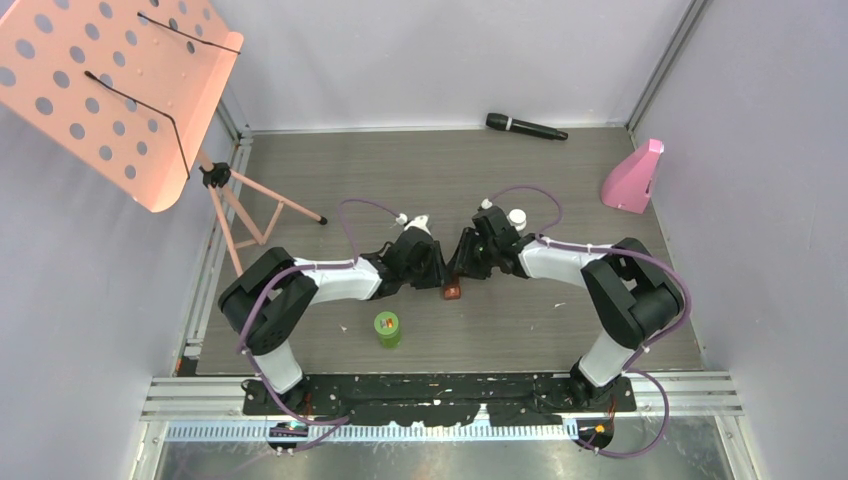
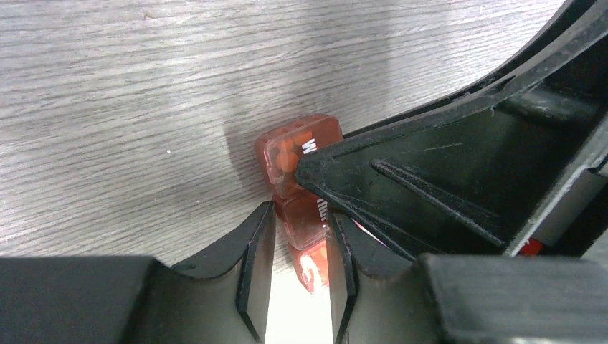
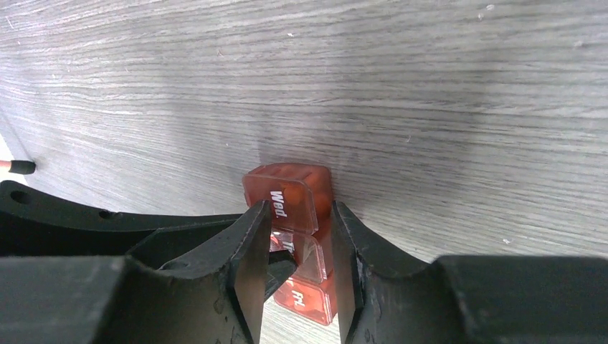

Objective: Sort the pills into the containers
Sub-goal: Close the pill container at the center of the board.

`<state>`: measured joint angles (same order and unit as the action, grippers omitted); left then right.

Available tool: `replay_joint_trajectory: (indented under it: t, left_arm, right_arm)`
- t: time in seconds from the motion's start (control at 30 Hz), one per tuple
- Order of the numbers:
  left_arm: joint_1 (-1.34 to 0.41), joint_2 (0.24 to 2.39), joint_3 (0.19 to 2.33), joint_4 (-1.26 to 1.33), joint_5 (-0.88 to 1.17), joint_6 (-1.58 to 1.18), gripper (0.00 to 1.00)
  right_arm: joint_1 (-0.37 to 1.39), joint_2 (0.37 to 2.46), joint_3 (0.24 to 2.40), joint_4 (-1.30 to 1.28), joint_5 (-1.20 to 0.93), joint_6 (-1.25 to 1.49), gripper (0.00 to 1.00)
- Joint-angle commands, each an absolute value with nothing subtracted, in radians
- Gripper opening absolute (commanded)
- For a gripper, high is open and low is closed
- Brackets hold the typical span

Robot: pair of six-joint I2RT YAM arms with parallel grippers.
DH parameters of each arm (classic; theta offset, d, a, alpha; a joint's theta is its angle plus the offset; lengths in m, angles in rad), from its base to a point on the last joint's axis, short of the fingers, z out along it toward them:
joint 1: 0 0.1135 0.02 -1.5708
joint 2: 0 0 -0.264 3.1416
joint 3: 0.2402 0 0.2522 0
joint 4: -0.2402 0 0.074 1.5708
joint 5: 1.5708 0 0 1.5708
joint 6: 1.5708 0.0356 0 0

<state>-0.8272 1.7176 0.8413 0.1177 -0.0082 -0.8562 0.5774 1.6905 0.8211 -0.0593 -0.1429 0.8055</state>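
"Wed." printed on orange pill case [image 3: 288,188] lid.

**Case Between Both Grippers**

The pill case [image 1: 452,291] is set on the table [image 1: 560,320], between the fingers of the left gripper [image 2: 301,215] and of the right gripper [image 3: 300,211]. The lidded bottle [image 1: 387,328] is placed near the left gripper, toward the bases.

Light: bright, even, from above.
Shadow: soft dark patch on counter [image 2: 143,107] beside orange case [image 2: 297,154].
Focus: grain sharp in my wrist views.
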Motion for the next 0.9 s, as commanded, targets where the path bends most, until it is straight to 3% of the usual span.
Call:
replay_joint_trajectory:
  t: [0.0,0.3,0.87]
  left_arm:
    - [-0.834,1.802,0.790,-0.086,-0.089,-0.799,0.30]
    - [-0.817,1.729,0.783,-0.030,-0.040,-0.830,0.35]
    - [-0.703,1.567,0.805,0.055,0.063,-0.895,0.34]
  right_arm:
    - [0.589,1.838,0.742,-0.284,0.132,0.721,0.33]
    - [0.588,1.786,0.745,-0.226,0.053,0.680,0.31]
    - [0.582,1.765,0.824,-0.246,-0.047,0.646,0.18]
